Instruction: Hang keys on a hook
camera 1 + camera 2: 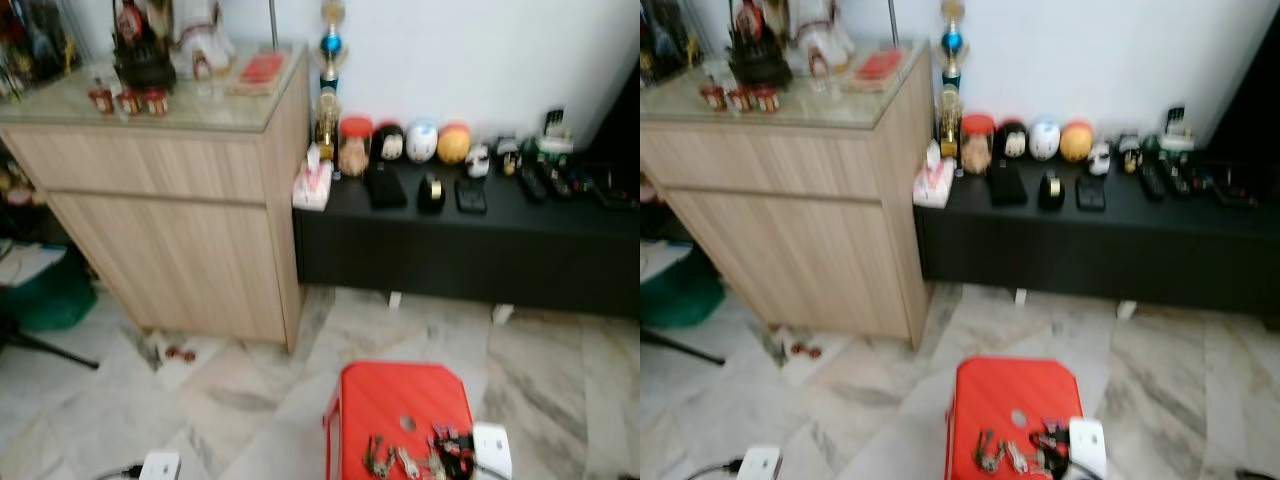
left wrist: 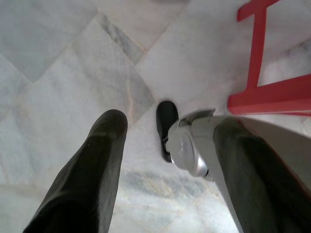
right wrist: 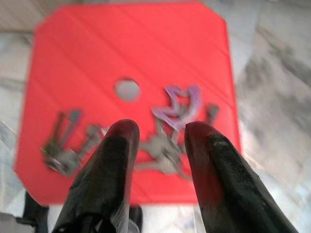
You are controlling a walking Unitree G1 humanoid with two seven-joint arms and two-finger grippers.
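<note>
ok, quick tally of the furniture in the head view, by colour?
Red stool: 1
Black low bench: 1
Light wood cabinet: 1
Total: 3

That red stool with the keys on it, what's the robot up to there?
The robot stands over a red stool on the marble floor, where several bunches of keys lie. Its right gripper hovers open just above the right-hand bunch, fingers on either side, nothing grasped yet. The left gripper hangs open over the floor beside the stool. Ahead stand a wooden cabinet and a low black bench with ornaments.
</note>
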